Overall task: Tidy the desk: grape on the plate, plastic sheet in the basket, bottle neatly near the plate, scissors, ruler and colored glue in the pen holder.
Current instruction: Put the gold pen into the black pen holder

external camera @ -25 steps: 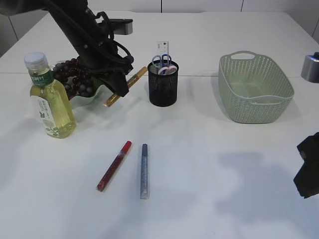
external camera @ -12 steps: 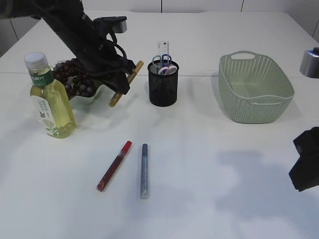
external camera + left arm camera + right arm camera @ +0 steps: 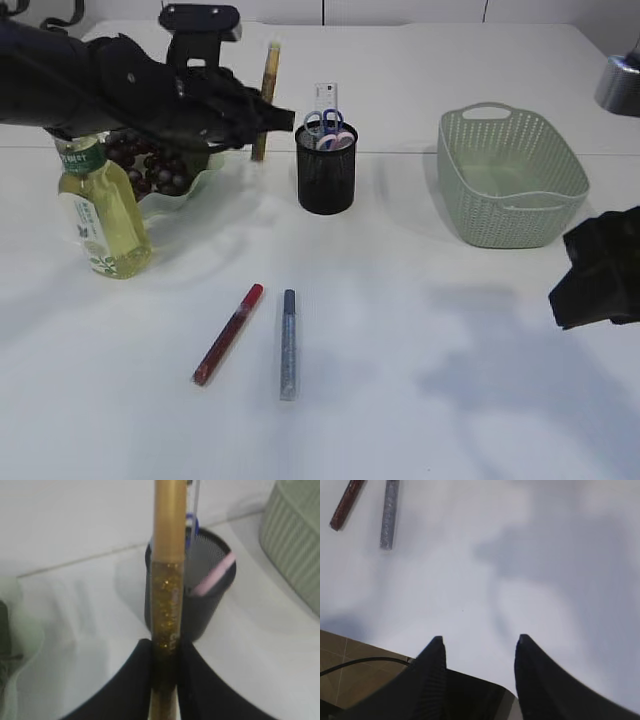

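Held the gold glue stick (image 3: 168, 605) tight in left gripper (image 3: 165, 670) (bottom end visible); right gripper (image 3: 479, 642) open, empty, half cut off.

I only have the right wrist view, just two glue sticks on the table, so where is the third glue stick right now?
Observer: The left tool is shut on the gold glue stick, held upright just left of the pen holder.
Operator: What's already in the holder?
Observer: Scissors and a ruler stick out of it.
Operator: And the grapes?
Observer: The grapes lie on the plate, behind the bottle.
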Robot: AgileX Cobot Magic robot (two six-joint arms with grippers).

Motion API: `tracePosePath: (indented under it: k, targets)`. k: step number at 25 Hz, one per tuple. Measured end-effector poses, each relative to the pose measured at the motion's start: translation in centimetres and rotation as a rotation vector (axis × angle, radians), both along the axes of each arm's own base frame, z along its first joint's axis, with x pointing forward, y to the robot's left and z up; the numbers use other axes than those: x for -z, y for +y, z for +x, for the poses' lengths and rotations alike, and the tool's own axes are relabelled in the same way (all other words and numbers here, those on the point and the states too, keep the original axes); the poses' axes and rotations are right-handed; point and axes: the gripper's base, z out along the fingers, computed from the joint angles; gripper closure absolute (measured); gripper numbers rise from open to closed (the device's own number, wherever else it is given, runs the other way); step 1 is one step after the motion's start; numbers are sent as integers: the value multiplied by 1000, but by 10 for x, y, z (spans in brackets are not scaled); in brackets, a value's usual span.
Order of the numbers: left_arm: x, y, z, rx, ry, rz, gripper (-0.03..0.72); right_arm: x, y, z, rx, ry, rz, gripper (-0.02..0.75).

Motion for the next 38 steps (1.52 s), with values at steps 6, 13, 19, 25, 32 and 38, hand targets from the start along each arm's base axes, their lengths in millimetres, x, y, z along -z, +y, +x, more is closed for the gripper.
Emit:
tracePosePath:
  k: [6,13,19,25,32,38]
  targets:
    - [-15,-14,6,-86,-242,-105,578,-1,0,3,4,-34,4,373]
    - [-5,-32,28,-100,-295,-142,578,-1,-1,5,3,-51,-12,374]
    - [-6,-43,44,-111,-313,-197,578,-2,-1,8,6,-88,-13,374]
    - [-1,-63,42,-84,-308,-221,578,-3,-5,11,-1,-128,-61,374]
    - [9,-67,43,-85,-299,-223,578,-3,-5,11,-3,-132,-69,374]
    - [15,-72,52,-90,-322,-233,578,-3,-5,12,-2,-139,-68,374]
